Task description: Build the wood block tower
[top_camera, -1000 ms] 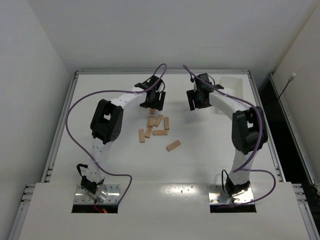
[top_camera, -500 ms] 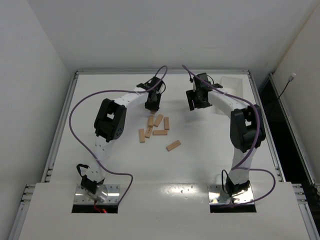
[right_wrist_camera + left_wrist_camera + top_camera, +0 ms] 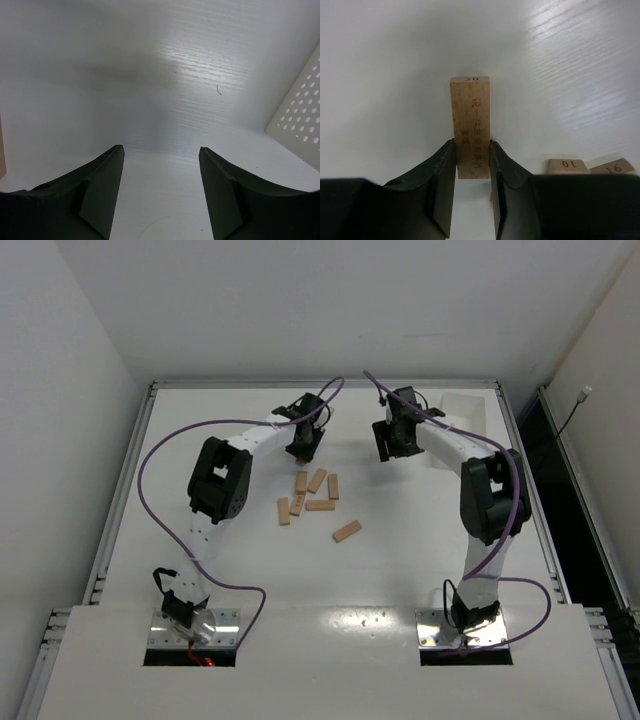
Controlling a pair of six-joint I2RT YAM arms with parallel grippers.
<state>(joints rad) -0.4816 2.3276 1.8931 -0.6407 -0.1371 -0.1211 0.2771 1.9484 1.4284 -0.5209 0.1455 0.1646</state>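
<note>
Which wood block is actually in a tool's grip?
The block stamped 30, pinched between the left tool fingers; the other blocks lie loose on the table.

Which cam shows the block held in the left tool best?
Left wrist: the block stands centred, pinched by the left tool, its stamped 30 readable. Top external hides it under that tool. Right wrist shows only a tan sliver at its left edge, identity unclear.

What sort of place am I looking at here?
Probably a robot test bench in a lab, not a home: a left arm and a right arm bolted to a white table, plain white walls around it, numbered wood blocks, one wood block in the left jaws.
</note>
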